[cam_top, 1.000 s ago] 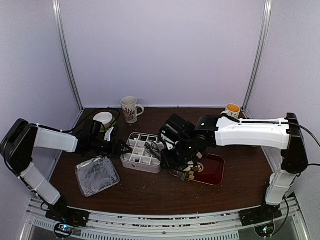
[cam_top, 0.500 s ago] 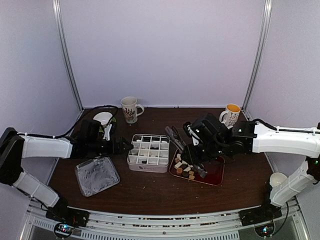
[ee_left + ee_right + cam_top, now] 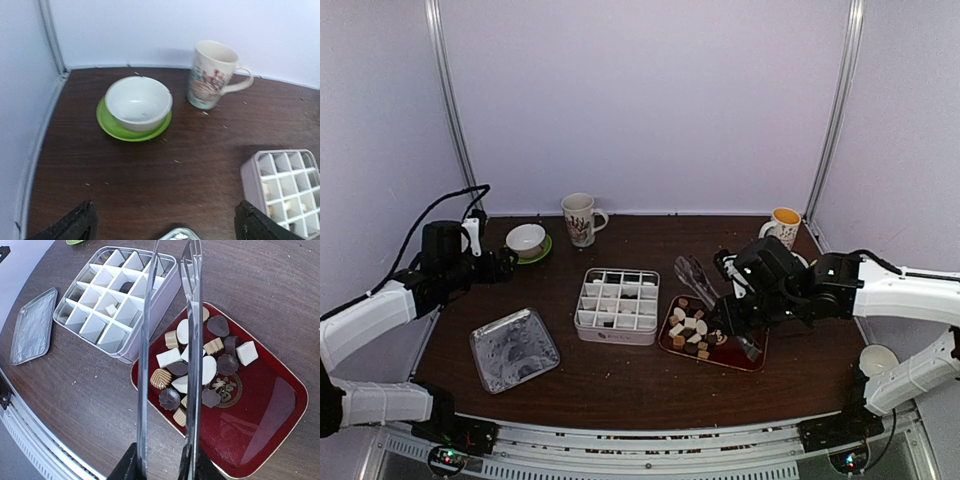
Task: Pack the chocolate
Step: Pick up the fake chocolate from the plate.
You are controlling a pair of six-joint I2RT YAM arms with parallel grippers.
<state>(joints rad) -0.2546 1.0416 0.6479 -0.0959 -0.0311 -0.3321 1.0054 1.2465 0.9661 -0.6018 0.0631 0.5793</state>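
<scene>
Chocolate (image 3: pixel 207 367) lies mostly heaped on the red tray (image 3: pixel 272 415), white, tan and dark pieces crowded at the end just beside the divided box (image 3: pixel 608 335). At least two pieces sit in its cells already, so packing looks barely begun. The right gripper (image 3: pixel 160 467) is clenched on a pair of metal tongs (image 3: pixel 192 330), whose blades run out over the heap with a narrow gap between them, probably because the pieces are too small and close-packed for the fingers themselves. The left gripper (image 3: pixel 165 227) hangs spread wide and empty near the table's left edge, well apart from the box, leaving the other arm room to work.

The right wrist view shows each piece and which cells are filled, yet cuts off the blade tips; whether they pinch anything I cannot tell. The overhead view places both arms and the lid (image 3: pixel 514 348) lying left of the box. The left wrist view shows the bowl (image 3: pixel 138 102) and mug (image 3: pixel 212 75) clearly.
</scene>
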